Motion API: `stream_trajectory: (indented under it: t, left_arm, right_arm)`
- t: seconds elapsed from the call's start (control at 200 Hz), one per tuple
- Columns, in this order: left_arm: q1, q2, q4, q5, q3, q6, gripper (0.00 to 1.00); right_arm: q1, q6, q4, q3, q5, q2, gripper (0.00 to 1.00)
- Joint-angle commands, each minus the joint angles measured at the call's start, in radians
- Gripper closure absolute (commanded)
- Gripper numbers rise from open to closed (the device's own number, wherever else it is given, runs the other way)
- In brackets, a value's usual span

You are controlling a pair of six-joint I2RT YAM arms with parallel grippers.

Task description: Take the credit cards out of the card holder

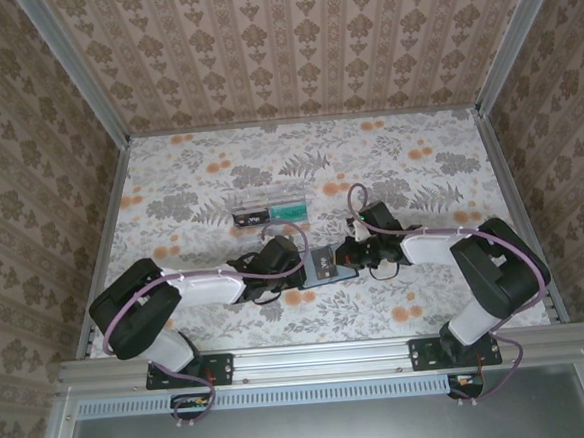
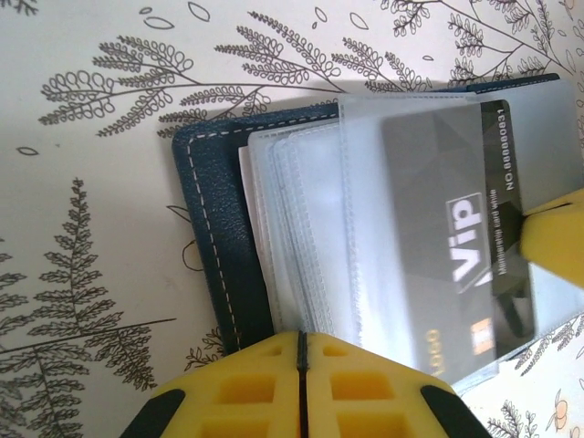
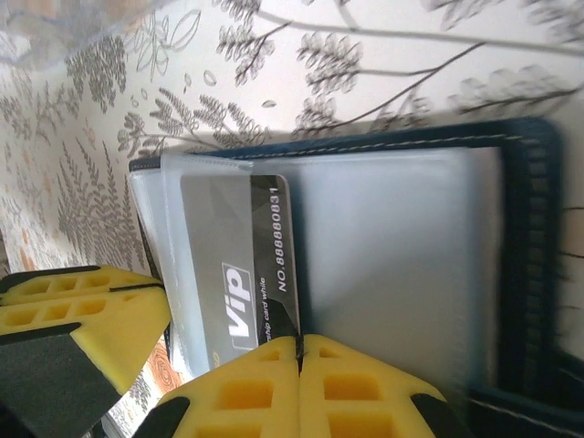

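The card holder (image 1: 324,265) lies open on the table between my two grippers, with its dark cover (image 2: 214,228) underneath and clear sleeves (image 2: 310,237) fanned on top. A black VIP credit card (image 2: 447,210) sticks partly out of a sleeve. My left gripper (image 2: 301,351) is shut on the edge of the clear sleeves, pinning the holder. My right gripper (image 3: 299,351) is shut on the edge of the VIP card (image 3: 228,246), and one of its yellow fingers (image 2: 557,242) shows at the card's far edge. The holder's cover (image 3: 525,228) runs along the right of the right wrist view.
A clear plastic box (image 1: 269,211) holding cards stands just behind the card holder, toward the table's middle. The floral tablecloth (image 1: 418,160) spreads around it, bounded by metal rails and patterned walls. The left gripper's yellow fingers (image 3: 73,310) sit close beside the right gripper.
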Motion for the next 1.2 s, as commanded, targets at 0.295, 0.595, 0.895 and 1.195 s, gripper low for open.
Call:
stream_trajectory:
  t: [0.295, 0.595, 0.895, 1.195]
  left_arm:
    - [0.015, 0.001, -0.057, 0.006, -0.006, 0.005, 0.90]
    - [0.019, -0.164, 0.035, 0.011, -0.015, 0.014, 0.52]
    - [0.024, -0.266, 0.400, 0.044, -0.126, -0.037, 0.41]
    - [0.064, -0.249, 0.674, 0.130, -0.172, -0.078, 0.50]
  right_arm:
    - [-0.116, -0.055, -0.122, -0.081, -0.016, -0.270, 1.00]
    - [-0.116, -0.040, -0.143, -0.090, -0.021, -0.421, 1.00]
    - [-0.115, 0.138, 0.128, -0.130, -0.141, -0.467, 1.00]
    - [-0.114, 0.273, 0.321, -0.129, -0.218, -0.449, 1.00]
